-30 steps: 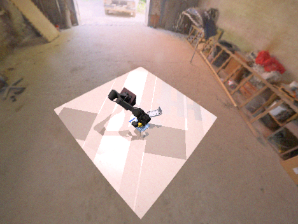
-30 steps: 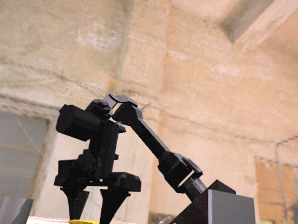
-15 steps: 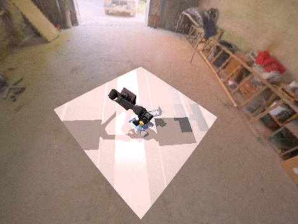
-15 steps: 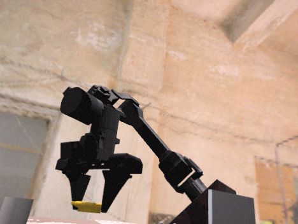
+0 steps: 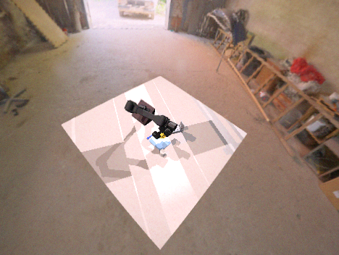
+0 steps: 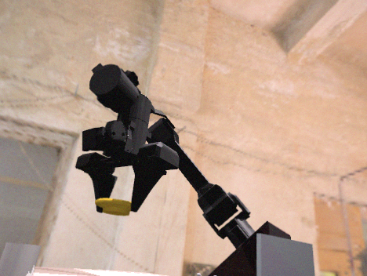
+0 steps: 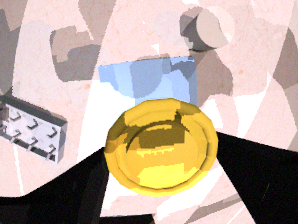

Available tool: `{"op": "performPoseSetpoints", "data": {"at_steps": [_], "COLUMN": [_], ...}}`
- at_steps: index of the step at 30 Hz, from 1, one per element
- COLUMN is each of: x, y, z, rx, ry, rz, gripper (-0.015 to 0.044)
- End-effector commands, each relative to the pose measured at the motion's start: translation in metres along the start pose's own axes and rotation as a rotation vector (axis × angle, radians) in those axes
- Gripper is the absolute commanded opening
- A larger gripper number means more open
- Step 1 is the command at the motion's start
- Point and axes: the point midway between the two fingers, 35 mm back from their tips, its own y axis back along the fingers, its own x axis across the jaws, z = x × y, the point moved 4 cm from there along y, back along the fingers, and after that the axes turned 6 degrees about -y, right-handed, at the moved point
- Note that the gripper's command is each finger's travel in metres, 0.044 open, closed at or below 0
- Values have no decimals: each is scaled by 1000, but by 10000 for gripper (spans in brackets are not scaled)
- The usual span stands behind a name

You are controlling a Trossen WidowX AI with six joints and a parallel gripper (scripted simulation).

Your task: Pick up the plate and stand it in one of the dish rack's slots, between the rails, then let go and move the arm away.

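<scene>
Item: my hand (image 6: 118,204), black, two-fingered, pinching the round yellow shallow plate (image 7: 161,144) across its width, rim to rim. Plate was held flat and lifted off the pale pink surface (image 5: 174,188), I judged so that it could be tipped upright later.

Below the hand: light blue flat square object (image 7: 149,75). Beyond it: small pale cylinder (image 7: 206,28). To one side: grey pronged dish rack.

Wrist view showed the plate's hollow face and the items beneath; exterior view alone showed the plate clear of the surface. Dish rack: I could pick it out at the left of the wrist view.
</scene>
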Motion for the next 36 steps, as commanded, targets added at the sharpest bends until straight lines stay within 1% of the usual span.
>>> {"op": "performPoseSetpoints", "data": {"at_steps": [1, 14, 19, 25, 32, 36], "x": [2, 2, 3, 49, 101, 111], "y": [15, 65, 70, 71, 69, 69], "z": [1, 1, 1, -18, -52, -61], "rx": [2, 3, 4, 5, 6, 5], "ry": [-2, -5, -12, -190, -428, -480], "rz": [3, -9, -11, 0, -4, -8], "gripper": [0, 0, 0, 0, 0, 0]}}
